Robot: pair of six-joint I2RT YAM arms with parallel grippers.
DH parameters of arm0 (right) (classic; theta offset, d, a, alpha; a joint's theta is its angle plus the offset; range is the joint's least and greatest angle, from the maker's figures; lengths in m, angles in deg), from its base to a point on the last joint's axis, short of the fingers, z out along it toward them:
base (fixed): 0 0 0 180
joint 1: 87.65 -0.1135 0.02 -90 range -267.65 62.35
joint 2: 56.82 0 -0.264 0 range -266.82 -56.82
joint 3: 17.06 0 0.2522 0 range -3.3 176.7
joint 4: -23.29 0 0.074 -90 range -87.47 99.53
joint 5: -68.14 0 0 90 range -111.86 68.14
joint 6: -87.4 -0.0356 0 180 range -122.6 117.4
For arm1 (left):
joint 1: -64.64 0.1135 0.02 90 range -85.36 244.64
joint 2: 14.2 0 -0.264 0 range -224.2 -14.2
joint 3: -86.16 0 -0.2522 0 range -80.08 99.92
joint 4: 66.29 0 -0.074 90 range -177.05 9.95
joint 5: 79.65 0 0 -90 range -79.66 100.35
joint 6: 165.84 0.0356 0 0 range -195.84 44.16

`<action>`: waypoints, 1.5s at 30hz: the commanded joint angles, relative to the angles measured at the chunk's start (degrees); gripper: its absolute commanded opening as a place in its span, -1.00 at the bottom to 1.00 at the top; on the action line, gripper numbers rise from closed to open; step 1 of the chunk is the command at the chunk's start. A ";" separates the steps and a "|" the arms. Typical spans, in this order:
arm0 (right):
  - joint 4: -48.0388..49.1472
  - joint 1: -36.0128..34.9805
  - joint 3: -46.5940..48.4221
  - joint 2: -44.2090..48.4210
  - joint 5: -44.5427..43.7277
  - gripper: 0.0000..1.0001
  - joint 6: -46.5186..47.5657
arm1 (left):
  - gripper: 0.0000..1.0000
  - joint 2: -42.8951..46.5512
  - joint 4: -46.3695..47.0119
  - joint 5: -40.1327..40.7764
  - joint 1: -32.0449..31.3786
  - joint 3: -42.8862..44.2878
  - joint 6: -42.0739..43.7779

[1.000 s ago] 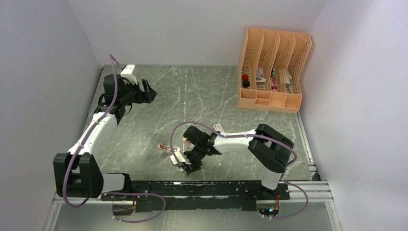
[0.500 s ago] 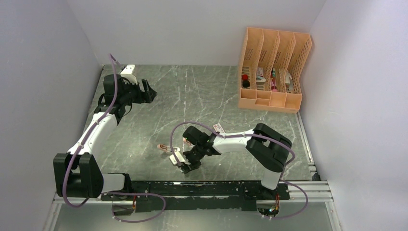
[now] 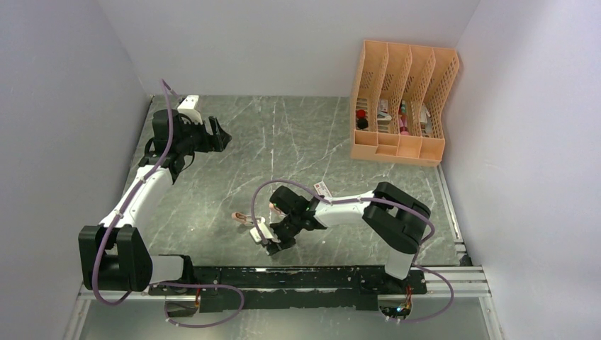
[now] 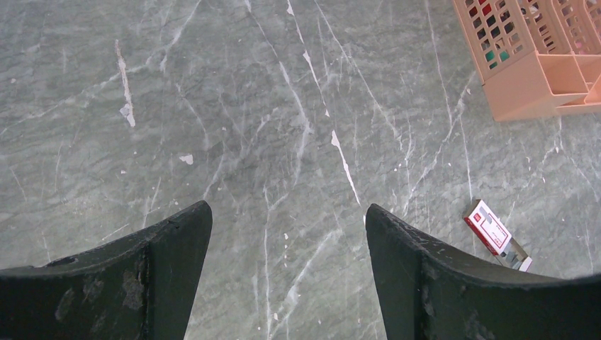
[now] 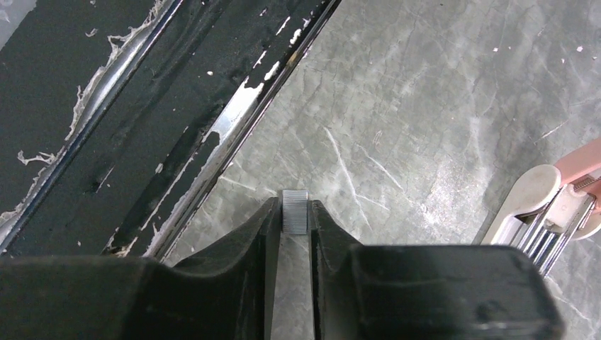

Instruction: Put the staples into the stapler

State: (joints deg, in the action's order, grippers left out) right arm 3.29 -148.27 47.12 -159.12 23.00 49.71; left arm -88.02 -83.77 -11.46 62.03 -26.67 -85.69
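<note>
The right gripper (image 3: pixel 273 245) is pinched on a short silvery staple strip (image 5: pixel 295 211), which stands between its fingertips with its ridged face toward the wrist camera. It hangs low over the table (image 3: pixel 283 142), near the front edge. The left gripper (image 4: pixel 287 212) holds nothing; its jaws stand wide apart above bare marble at the far left.

The strip shows only in the right wrist view (from above, the arm hides it). That view also catches the stapler (image 5: pixel 542 202) at its right margin, whitish and pink parts spread apart, just beside the gripper; whether they touch cannot be told. The left wrist view alone shows the red-and-white staple box (image 4: pixel 491 230) clearly, lying flat with its tray slid partly out.

The black rail (image 5: pixel 106 127) runs just beside the gripped strip. The orange file rack (image 3: pixel 404 99) stands at the far right corner, well apart from both arms, with open marble between.
</note>
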 commanded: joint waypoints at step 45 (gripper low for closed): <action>1.20 11.22 -9.08 24.71 -30.68 -0.74 -24.44 | 0.66 -4.31 -4.97 2.47 0.42 3.49 1.75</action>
State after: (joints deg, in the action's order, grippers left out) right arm 4.49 -137.19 36.43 -133.70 -11.51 23.95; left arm -91.10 -86.57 -10.30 62.03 -25.90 -84.86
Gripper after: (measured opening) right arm 0.189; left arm 0.836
